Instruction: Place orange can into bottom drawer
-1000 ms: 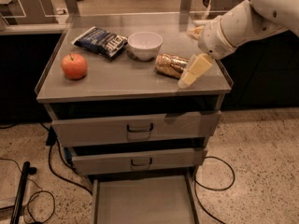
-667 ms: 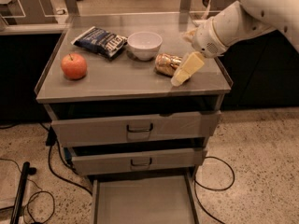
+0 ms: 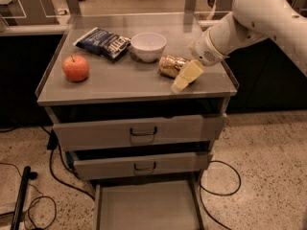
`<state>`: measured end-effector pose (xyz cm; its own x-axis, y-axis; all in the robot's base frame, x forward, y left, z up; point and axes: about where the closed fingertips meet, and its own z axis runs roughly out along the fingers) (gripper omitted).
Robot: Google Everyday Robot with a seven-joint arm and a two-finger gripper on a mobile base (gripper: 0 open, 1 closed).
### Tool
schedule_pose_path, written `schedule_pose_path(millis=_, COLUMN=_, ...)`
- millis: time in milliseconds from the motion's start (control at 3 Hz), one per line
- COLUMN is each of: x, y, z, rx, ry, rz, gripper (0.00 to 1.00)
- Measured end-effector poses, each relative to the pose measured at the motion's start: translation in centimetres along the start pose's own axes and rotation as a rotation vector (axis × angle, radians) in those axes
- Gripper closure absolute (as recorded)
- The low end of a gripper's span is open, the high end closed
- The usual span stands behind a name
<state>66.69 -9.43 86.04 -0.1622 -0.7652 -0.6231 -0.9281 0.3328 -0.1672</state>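
Note:
The orange can (image 3: 171,65) lies on its side on the grey cabinet top (image 3: 120,83), right of centre, just right of the white bowl. My gripper (image 3: 185,76), pale yellow at the end of the white arm, reaches in from the upper right and sits low at the can's right end, touching or almost touching it. The bottom drawer (image 3: 144,206) is pulled open near the floor, and its flat grey floor shows nothing in it.
A white bowl (image 3: 148,46), a dark blue snack bag (image 3: 102,41) and a red-orange apple (image 3: 76,67) lie on the cabinet top. The two handled drawers (image 3: 143,131) above the bottom one are closed. Cables run over the speckled floor (image 3: 259,176) on both sides.
My gripper has moved a little left and down, closing in on the right end of the orange can. The can and the other things have not moved.

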Motion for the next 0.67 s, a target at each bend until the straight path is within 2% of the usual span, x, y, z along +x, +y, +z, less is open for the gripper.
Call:
schedule_pose_path(millis=333, x=0.99, y=-0.22, z=1.02, rx=0.011, ry=0.030, rz=0.023, gripper=0.00)
schedule_pose_path(millis=667, x=1.01, y=-0.21, z=1.05, rx=0.011, ry=0.031, rz=0.024, gripper=0.26)
